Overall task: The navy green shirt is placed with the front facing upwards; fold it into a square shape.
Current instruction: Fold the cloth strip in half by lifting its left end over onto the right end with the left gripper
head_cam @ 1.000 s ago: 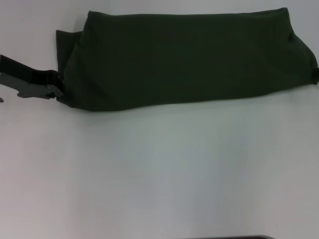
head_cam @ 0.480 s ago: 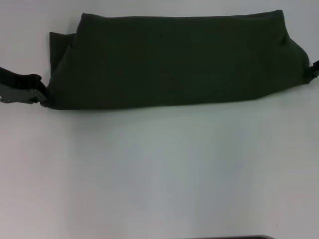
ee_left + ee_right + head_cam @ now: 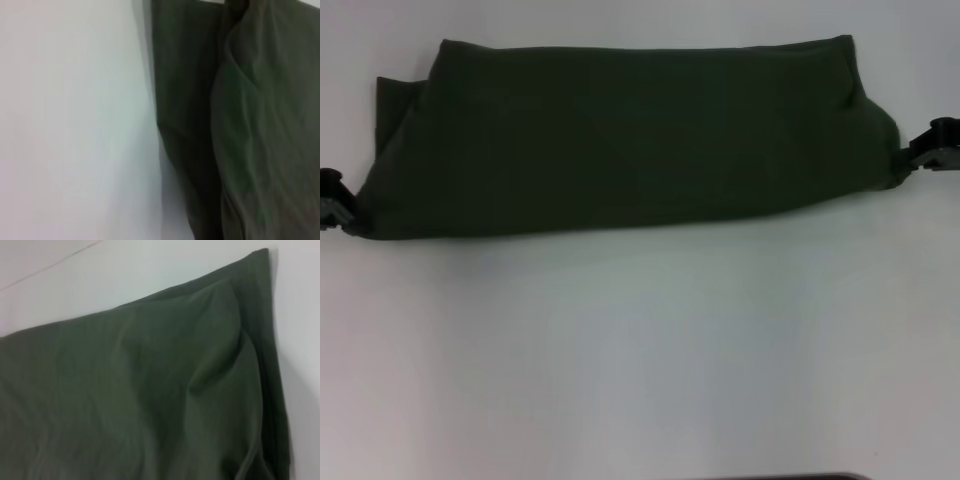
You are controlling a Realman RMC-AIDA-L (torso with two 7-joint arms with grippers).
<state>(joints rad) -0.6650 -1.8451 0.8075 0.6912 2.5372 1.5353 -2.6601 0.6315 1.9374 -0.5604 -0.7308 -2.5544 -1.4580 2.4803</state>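
The navy green shirt (image 3: pixel 630 140) lies folded into a long dark band across the far part of the white table (image 3: pixel 640 350), plain side up with no lettering showing. My left gripper (image 3: pixel 342 212) is at the band's near left corner, pinching the cloth. At the right end my right gripper (image 3: pixel 910 165) holds the cloth where it bunches to a point. The left wrist view has layered shirt folds (image 3: pixel 250 130) beside bare table, and the right wrist view is filled with a wrinkled shirt corner (image 3: pixel 140 400).
White tabletop stretches from the shirt toward me. A thin dark edge (image 3: pixel 780 477) shows at the bottom of the head view. A second layer of cloth (image 3: pixel 395 110) sticks out at the shirt's far left.
The whole shirt has slid to the left together with both grippers. The left gripper has gone almost out of the head view, and the right gripper has come into it.
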